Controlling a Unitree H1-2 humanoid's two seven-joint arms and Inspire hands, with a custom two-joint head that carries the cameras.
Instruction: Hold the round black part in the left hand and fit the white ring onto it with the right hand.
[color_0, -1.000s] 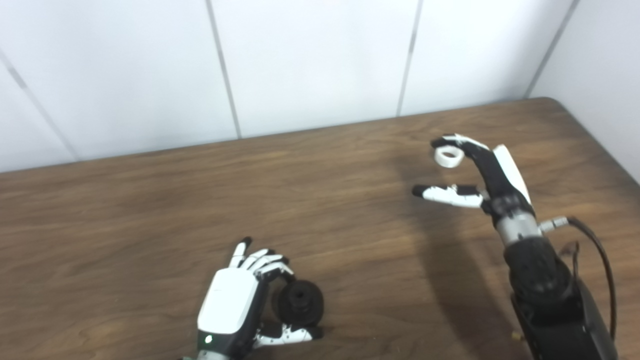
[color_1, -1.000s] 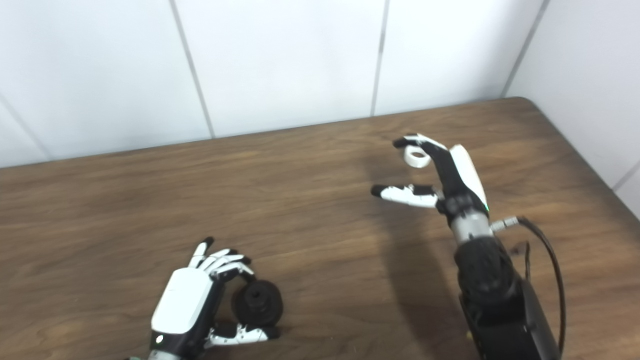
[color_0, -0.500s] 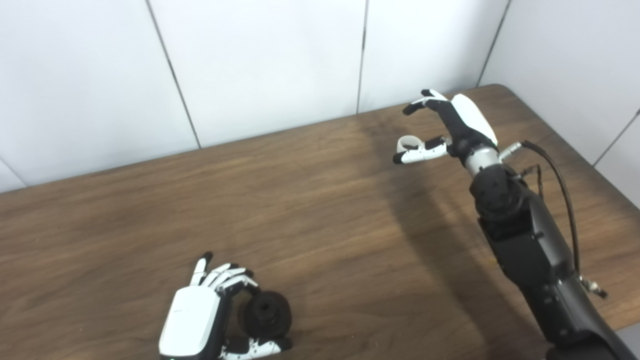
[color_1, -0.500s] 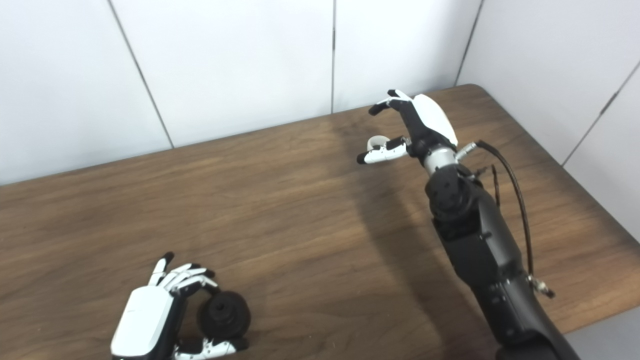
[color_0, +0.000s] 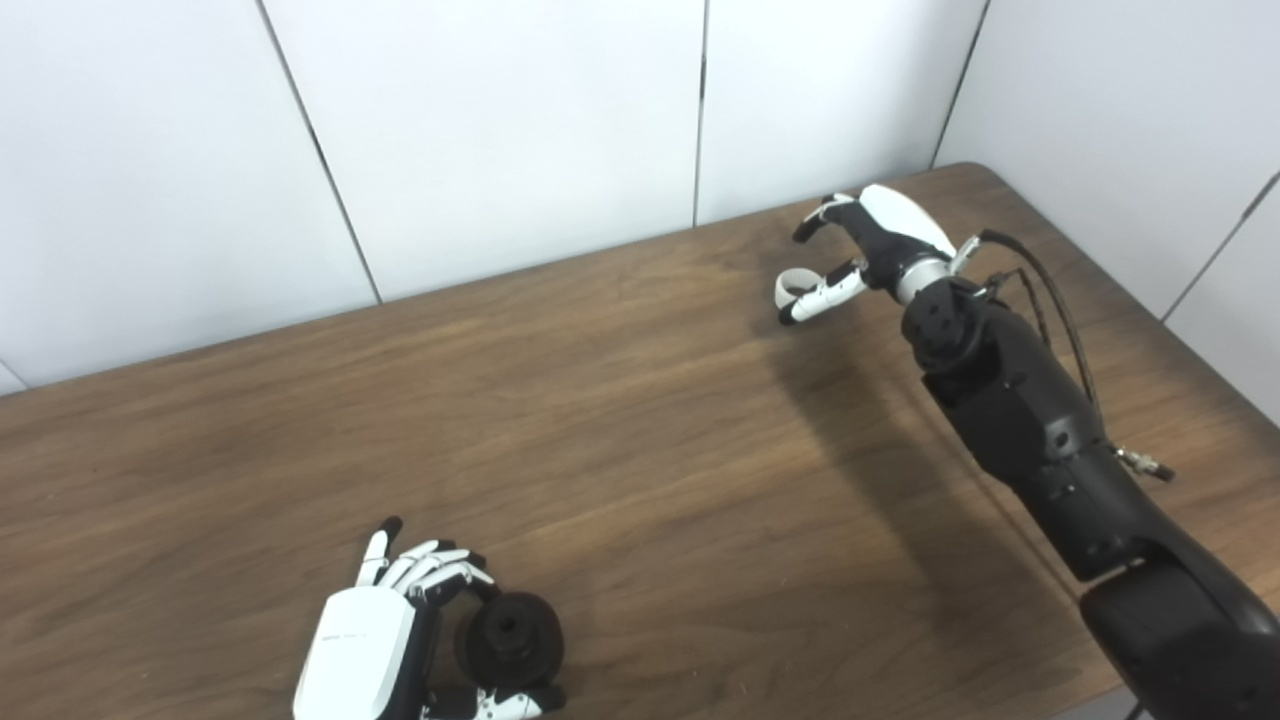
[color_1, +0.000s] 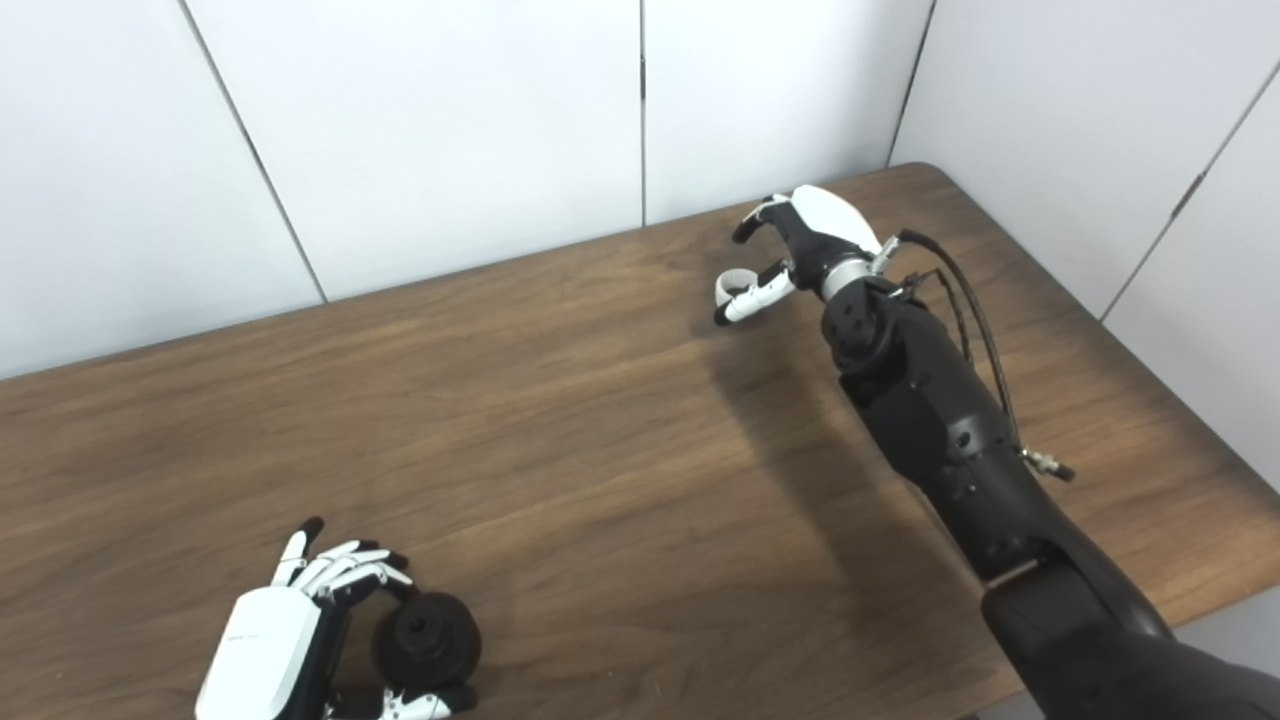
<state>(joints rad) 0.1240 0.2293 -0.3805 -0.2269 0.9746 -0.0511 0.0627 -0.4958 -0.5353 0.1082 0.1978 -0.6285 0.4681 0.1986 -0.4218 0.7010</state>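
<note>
The round black part (color_0: 508, 640) lies flat at the near left of the wooden table (color_0: 620, 420). My left hand (color_0: 385, 640) is shut on it, fingers round its far side and thumb at its near side. The white ring (color_0: 790, 288) lies at the far right of the table, close to the back edge. My right hand (color_0: 860, 255) is open around it. The thumb lies just beside the ring on the near side, and the fingers arch above it without touching.
White wall panels (color_0: 500, 130) rise right behind the table's back edge and along its right side. The right arm (color_0: 1030, 430) stretches across the right part of the table, with a black cable (color_0: 1050, 300) looped at the wrist.
The camera has swung, so the whole picture shifted. The right hand has tipped down over the ring, its fingers curling closer to the thumb. The left hand keeps its hold on the black part.
</note>
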